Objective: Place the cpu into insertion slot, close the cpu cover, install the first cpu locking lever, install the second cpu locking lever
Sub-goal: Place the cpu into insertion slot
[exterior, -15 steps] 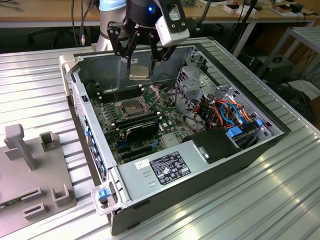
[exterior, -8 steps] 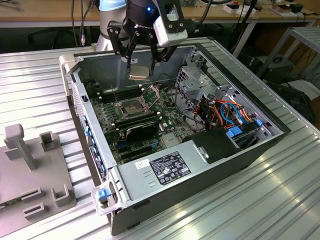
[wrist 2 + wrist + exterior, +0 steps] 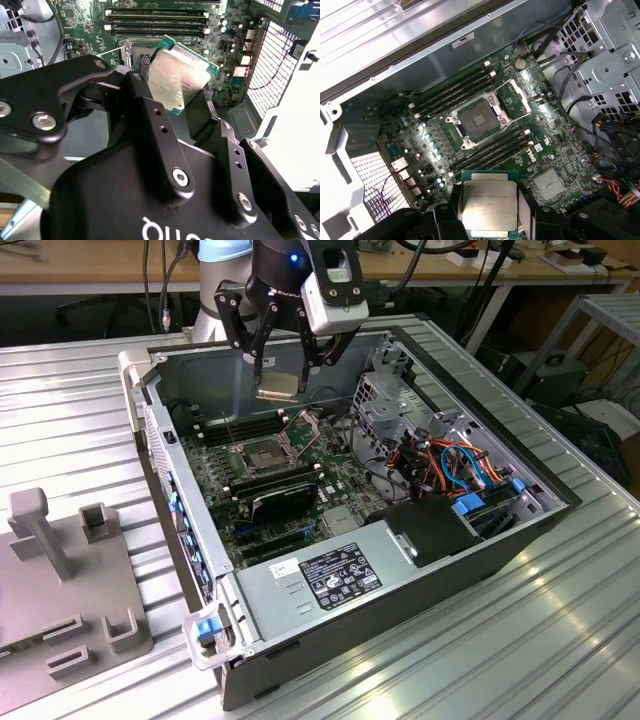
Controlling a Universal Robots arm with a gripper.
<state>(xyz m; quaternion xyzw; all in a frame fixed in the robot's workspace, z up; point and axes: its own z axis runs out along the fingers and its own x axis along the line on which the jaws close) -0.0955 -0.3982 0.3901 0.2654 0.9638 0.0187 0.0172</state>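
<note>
The gripper (image 3: 281,378) is hanging above the open computer case (image 3: 470,540), closed on the cpu (image 3: 277,387) and pinching it by 2 opposite edges. In the second wrist view, the black fingers (image 3: 150,112) are pressing against either side of the chip.

The cpu (image 3: 488,204) is showing as a small flat chip with a silver-grey metal top, a thin green border running around that top, and faint dark print on the metal. In the second wrist view the cpu (image 3: 179,75) is catching light and looking brushed and slightly scuffed. In the exterior view its underside is looking pale gold. The chip is sitting in the air, well above the green motherboard (image 3: 335,475) and not touching it.

The insertion slot (image 3: 476,120) is lying uncovered on the board, its dark centre framed by silvery metal, between 2 banks of long black memory slots (image 3: 452,92). The cpu cover (image 3: 518,95) is standing swung open beside the slot, its square window showing the green board through it. In the exterior view the slot (image 3: 260,453) is lying below the held chip, toward the exterior view's left of it.
</note>
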